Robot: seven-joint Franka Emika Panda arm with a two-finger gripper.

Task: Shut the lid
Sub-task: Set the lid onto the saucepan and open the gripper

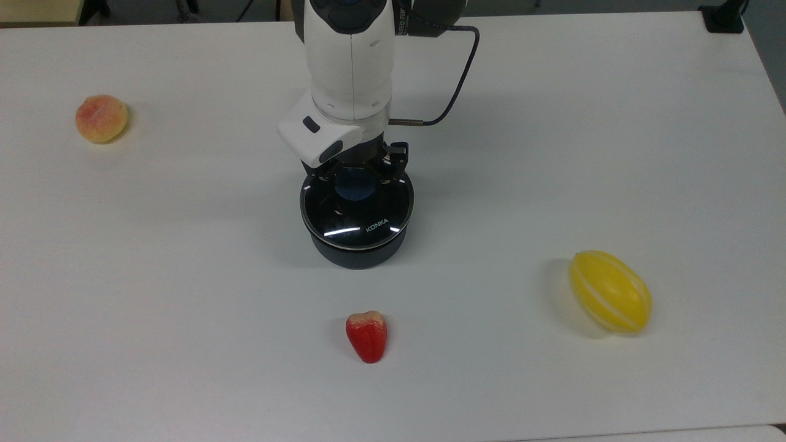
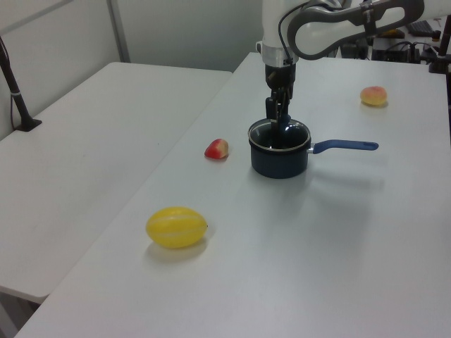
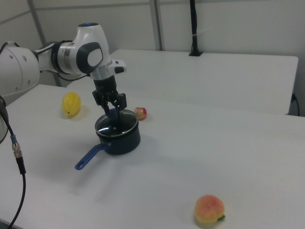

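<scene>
Seeing lid [image 1: 359,218] seated level on saucepan [image 1: 356,252]; my gripper [image 1: 358,178] clamped on knob [image 1: 356,184]. Left: let go, lift clear.

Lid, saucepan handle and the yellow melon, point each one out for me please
lid [image 1: 368,222]: top view, on the glass near the KONKA lettering.
saucepan handle [image 2: 345,146]: left view, middle of the blue handle.
yellow melon [image 1: 610,291]: top view, centre of its striped skin.

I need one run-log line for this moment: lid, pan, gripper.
lid: seated level on saucepan | gripper: jaws shut on lid knob | task: lid on, not released
</scene>
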